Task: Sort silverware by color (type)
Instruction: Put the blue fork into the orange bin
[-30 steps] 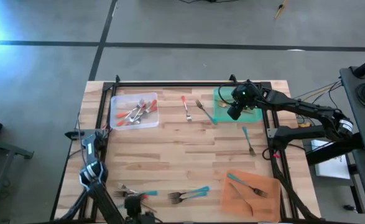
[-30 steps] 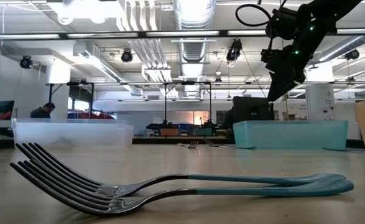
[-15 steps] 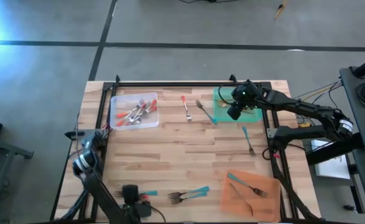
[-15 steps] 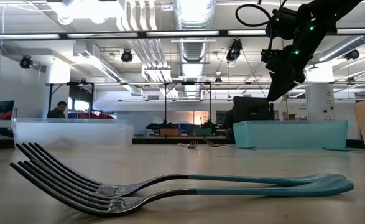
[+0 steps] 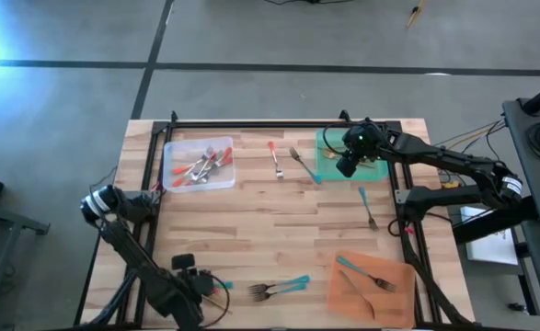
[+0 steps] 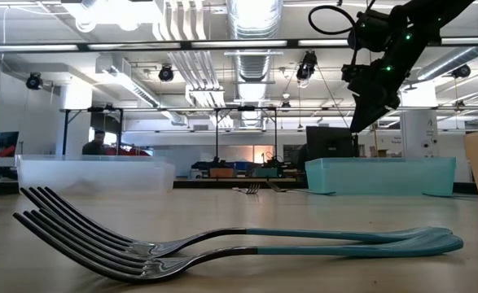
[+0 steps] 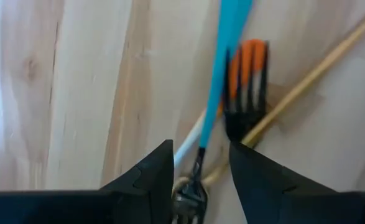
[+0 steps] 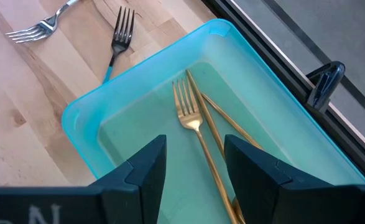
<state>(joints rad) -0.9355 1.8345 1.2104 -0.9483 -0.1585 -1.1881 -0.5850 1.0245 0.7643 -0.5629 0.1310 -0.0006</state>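
Note:
Near the table's front left corner lies a small heap of silverware: a teal-handled fork (image 7: 222, 74), an orange-red fork (image 7: 247, 68) and a gold handle (image 7: 319, 68), crossing one another flat on the wood. My left gripper (image 5: 201, 279) points down over the heap, open, with a finger on each side of the teal fork's neck (image 7: 199, 163). I see no touch. Over the green tray (image 5: 327, 156) at the far right, my right gripper (image 5: 348, 164) hangs open. A gold fork (image 8: 191, 121) lies in that tray.
A clear tray (image 5: 199, 164) at the far left holds red-handled pieces. An orange tray (image 5: 373, 280) at the front right holds teal forks. Two teal forks (image 5: 279, 288) lie at the front middle. Loose pieces lie mid-table: red (image 5: 275, 158), teal (image 5: 303, 164), teal (image 5: 368, 207).
My left gripper has moved from the table's near edge toward the far edge and slightly down, coming over the heap of silverware at the front left. Its elbow has swung out toward the table's left edge. The silverware and my right arm have kept still.

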